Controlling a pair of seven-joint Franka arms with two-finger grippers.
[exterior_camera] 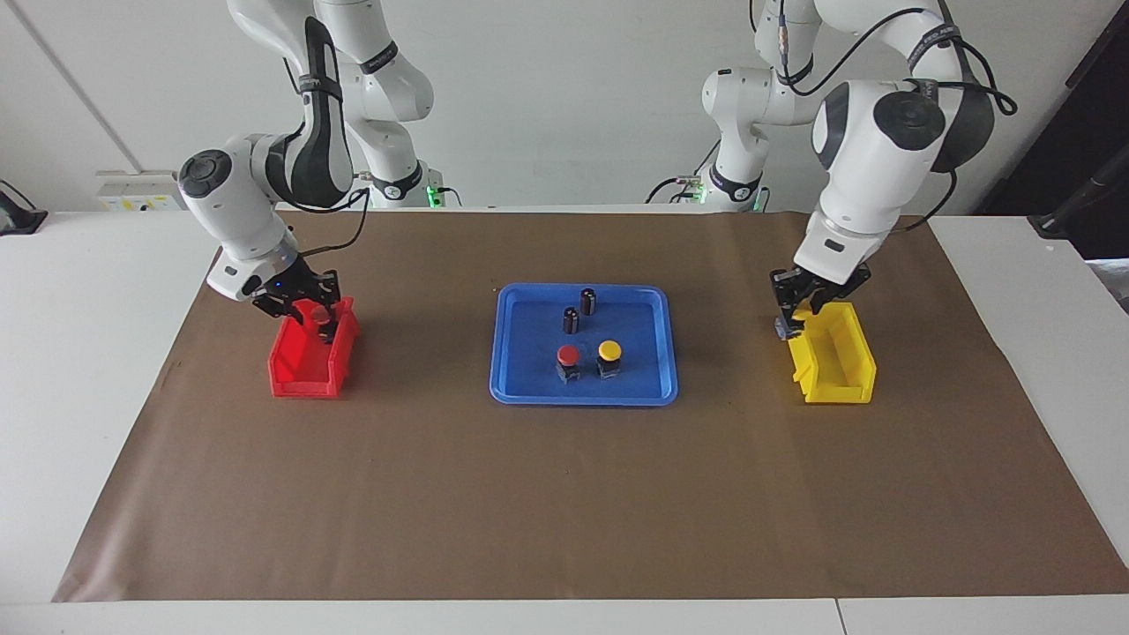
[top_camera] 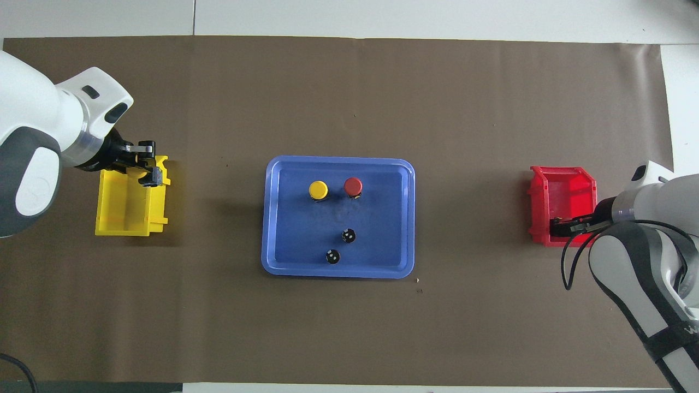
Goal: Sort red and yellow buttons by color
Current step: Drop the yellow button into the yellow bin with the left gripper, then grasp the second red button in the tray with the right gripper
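Note:
One red button (exterior_camera: 568,355) and one yellow button (exterior_camera: 609,351) stand side by side in the blue tray (exterior_camera: 507,388). They also show in the overhead view, the red button (top_camera: 353,186) and the yellow button (top_camera: 318,189). My right gripper (exterior_camera: 310,319) is letting go of a second red button (exterior_camera: 318,311), over the end of the red bin (exterior_camera: 304,375) nearer to the robots. My left gripper (exterior_camera: 791,319) is over the yellow bin (exterior_camera: 842,379), shut on a second yellow button, of which the dark base (exterior_camera: 782,328) shows. In the overhead view, the left gripper (top_camera: 148,172) is over the yellow bin (top_camera: 128,218).
Two small dark cylinders with silvery tops (exterior_camera: 587,302) (exterior_camera: 571,319) stand in the tray, nearer to the robots than the buttons. The red bin (top_camera: 562,191) is toward the right arm's end of the table. A brown mat (exterior_camera: 564,503) covers the table.

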